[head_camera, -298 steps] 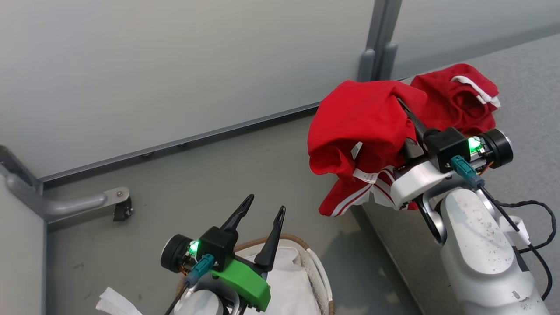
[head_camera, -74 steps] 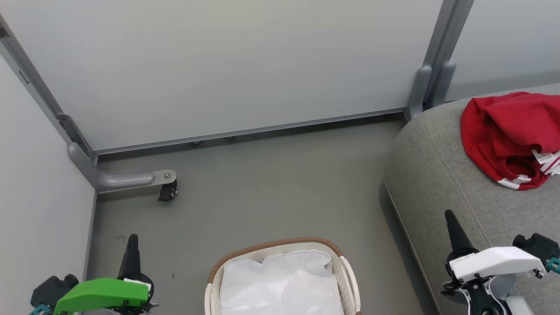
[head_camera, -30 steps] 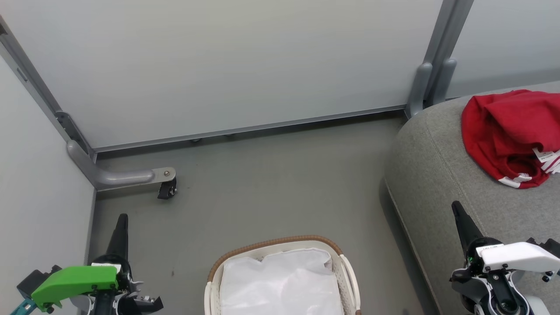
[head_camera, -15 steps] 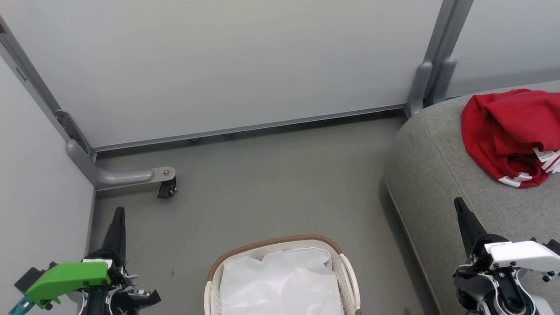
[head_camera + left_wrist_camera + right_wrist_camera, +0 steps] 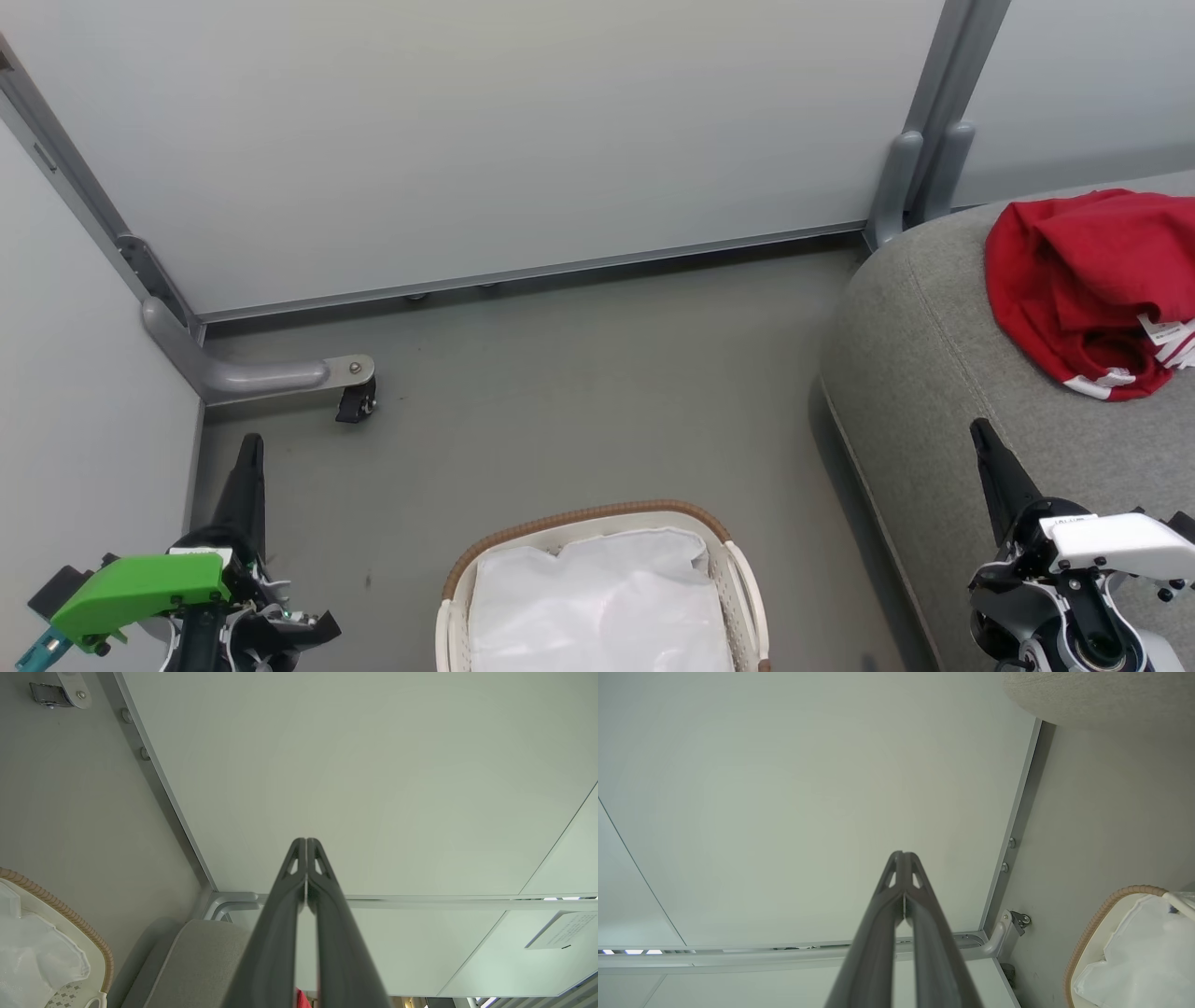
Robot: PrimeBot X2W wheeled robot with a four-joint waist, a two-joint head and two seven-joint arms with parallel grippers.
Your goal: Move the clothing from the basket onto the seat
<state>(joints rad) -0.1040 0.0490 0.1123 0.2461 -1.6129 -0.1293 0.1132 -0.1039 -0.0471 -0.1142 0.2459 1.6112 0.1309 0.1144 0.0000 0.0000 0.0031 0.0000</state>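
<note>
A bare grey floor runs between pale partition walls, with the robot looking down at it from above. Nearest, at either lower corner of the head view, the left gripper and the right gripper point away from the robot. Each has its two dark fingers pressed together with nothing between them, and both wrist views show the tips meeting. The arms sit wide of the work, one on each side. This looks like a rest pose after a delivery rather than a reach, since neither gripper is aimed into anything. Between them stands the basket, its brown woven rim facing up. Inside it the head view shows only the crumpled white liner and no red cloth, though the near end is cut off by the picture's edge. To the right rises the grey seat, its rounded edge well apart from the basket. Farther back on its cushion lies the clothing, a loose red heap with white trim and a label turned outward. It rests wholly on the upholstery and clear of the edge, so it should not slide off. By this the task seems done or nearly so. Beyond, a caster foot and a grey post stand against the wall panel.
</note>
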